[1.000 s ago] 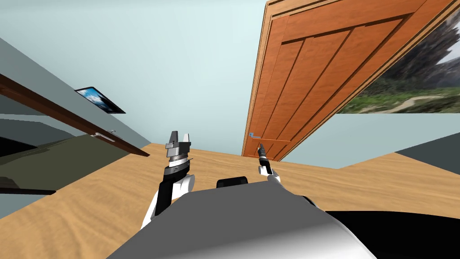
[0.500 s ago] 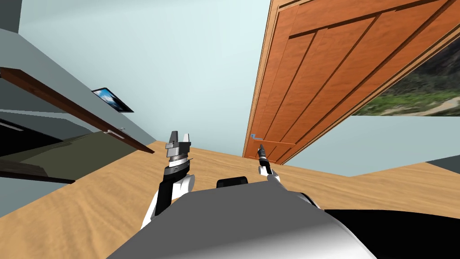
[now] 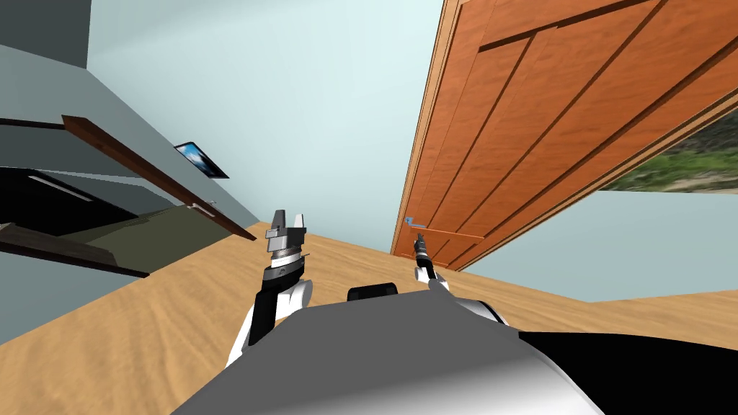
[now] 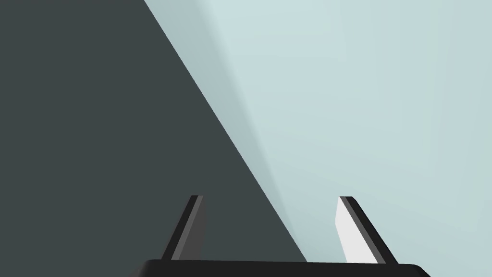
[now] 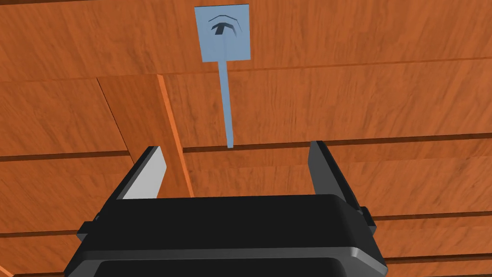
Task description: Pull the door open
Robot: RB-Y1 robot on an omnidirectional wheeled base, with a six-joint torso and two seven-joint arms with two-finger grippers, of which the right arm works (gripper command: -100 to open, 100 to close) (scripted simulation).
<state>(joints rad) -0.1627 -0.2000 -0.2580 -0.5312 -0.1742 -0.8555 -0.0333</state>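
An orange-brown panelled door [image 3: 548, 122] stands closed in its frame ahead and to the right. Its light blue lever handle [image 3: 412, 222] sits near the door's edge. My right gripper [image 3: 418, 241] hangs just short of the handle, a little below it in the head view. In the right wrist view the square plate [image 5: 223, 33] and thin lever [image 5: 226, 103] lie straight beyond the open right gripper [image 5: 235, 149]; the lever's tip ends between the fingers, apart from them. My left gripper [image 3: 288, 220] is raised at my left, open [image 4: 271, 197] and holding nothing.
A dark brown door stands open at the left, with a small framed picture [image 3: 202, 158] behind it. Light wooden floor [image 3: 144, 324] spreads around me. A landscape picture [image 3: 685, 162] hangs right of the door.
The whole head view has shifted: I have moved nearer the door, which looms larger and further right. Both arms keep their pose.
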